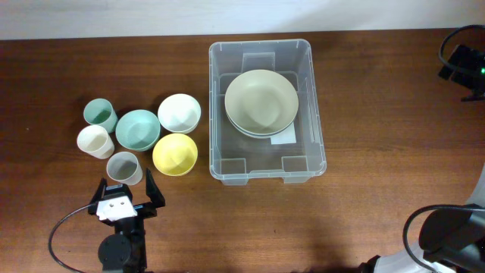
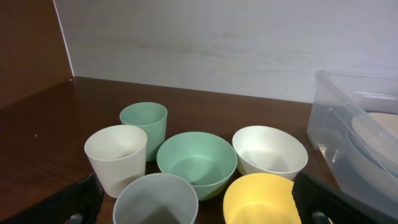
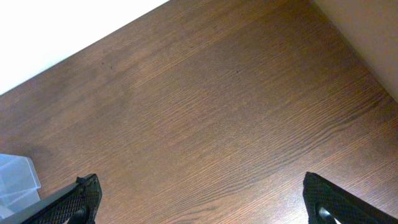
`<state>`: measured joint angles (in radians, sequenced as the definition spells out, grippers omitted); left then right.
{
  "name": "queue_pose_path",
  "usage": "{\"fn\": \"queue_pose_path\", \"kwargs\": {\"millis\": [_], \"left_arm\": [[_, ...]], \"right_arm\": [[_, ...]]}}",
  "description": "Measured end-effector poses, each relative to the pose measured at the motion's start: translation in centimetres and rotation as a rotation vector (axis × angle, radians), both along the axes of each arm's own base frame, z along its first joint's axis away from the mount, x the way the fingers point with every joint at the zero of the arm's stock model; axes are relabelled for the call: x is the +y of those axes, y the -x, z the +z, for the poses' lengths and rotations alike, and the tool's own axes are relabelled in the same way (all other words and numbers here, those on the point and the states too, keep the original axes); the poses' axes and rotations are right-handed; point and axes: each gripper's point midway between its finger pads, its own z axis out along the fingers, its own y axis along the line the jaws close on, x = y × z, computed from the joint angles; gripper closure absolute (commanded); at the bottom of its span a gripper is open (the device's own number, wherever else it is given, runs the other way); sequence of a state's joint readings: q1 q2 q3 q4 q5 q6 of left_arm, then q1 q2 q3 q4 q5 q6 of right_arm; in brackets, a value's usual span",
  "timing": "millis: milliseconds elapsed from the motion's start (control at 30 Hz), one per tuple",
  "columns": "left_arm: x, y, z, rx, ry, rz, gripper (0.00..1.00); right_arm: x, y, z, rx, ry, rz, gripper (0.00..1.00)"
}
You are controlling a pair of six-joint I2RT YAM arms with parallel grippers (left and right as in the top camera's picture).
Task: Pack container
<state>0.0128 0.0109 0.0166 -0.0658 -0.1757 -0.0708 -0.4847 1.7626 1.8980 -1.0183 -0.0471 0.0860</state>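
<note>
Two arms, the left fairly low at the near edge of the table [image 1: 379, 174], the right raised toward the far-right corner.

Left arm: near-left, wrist aimed at the far edge. Left gripper [image 1: 127, 189] is spread wide with nothing between its fingers. The grey cup [image 1: 123, 167] sits just ahead of it, centred in the gap and clear of both fingers.

Right arm: reaching toward the far-right corner, mostly cut off in the overhead view. Right gripper [image 3: 205, 208] is also spread wide and holds nothing. Its wrist camera shows bare wood, with one corner of the container at the lower left.

Container [image 1: 220, 144]: upright, open-topped, right of centre toward the far side, well apart from both grippers. Inside are two pale green bowls [image 1: 261, 100], stacked around its middle and partly covering a white label [image 1: 284, 136].

Loose items are clustered left of the container:
- mint cup [image 1: 99, 114] and white cup [image 1: 95, 141], far left
- teal bowl [image 1: 137, 130], middle
- white bowl [image 1: 179, 113], nearest the container on the far side
- yellow bowl [image 1: 175, 154], just beside the container's near-left corner
</note>
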Motion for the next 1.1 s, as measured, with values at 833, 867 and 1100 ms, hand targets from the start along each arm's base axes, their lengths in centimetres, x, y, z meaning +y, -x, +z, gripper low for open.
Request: {"fn": "queue_pose_path", "kwargs": {"millis": [833, 867, 1100], "left_arm": [[-0.8, -13.0, 17.8, 0.103, 0.007, -0.056, 0.01], [-1.2, -13.6, 17.4, 0.13, 0.012, -0.08, 0.01], [-2.1, -15.2, 15.1, 0.217, 0.027, -0.136, 0.0]], "right_arm": [[0.1, 0.0, 0.0, -0.001, -0.005, 0.005, 0.01], [0.1, 0.0, 0.0, -0.002, -0.005, 0.005, 0.01], [0.1, 0.0, 0.0, -0.002, -0.005, 0.005, 0.01]]}}
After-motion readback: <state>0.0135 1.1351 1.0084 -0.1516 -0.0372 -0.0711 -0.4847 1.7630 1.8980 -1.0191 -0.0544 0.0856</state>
